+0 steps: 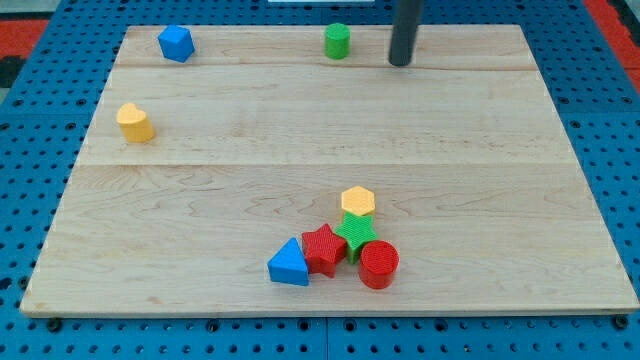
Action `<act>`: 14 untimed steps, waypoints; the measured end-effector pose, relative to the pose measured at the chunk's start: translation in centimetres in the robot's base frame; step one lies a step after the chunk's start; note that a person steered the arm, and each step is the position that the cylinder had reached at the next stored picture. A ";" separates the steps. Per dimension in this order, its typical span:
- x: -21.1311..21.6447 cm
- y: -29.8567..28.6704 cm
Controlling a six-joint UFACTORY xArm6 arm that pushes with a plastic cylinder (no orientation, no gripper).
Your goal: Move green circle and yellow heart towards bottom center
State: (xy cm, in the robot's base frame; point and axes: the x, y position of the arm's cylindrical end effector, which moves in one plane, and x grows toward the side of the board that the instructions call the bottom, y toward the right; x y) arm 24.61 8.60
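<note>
One cam, high at the view's bottom edge, looks down w/ a tilt; whole board [330, 130] fits.

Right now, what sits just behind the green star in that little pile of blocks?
Toward the view's top, a yellow hexagon sits touching the green star. The star covers the hexagon's lower edge, so that part cannot be seen. My tip is far off, near the green circle.

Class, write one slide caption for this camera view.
My tip stands right of the green circle; the yellow heart sits far left.
</note>
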 end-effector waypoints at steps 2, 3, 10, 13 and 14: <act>-3.7 -12.9; 0.1 -15.9; 12.3 -21.6; 12.4 -17.3; 19.7 -10.7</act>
State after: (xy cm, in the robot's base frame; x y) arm 44.27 -2.11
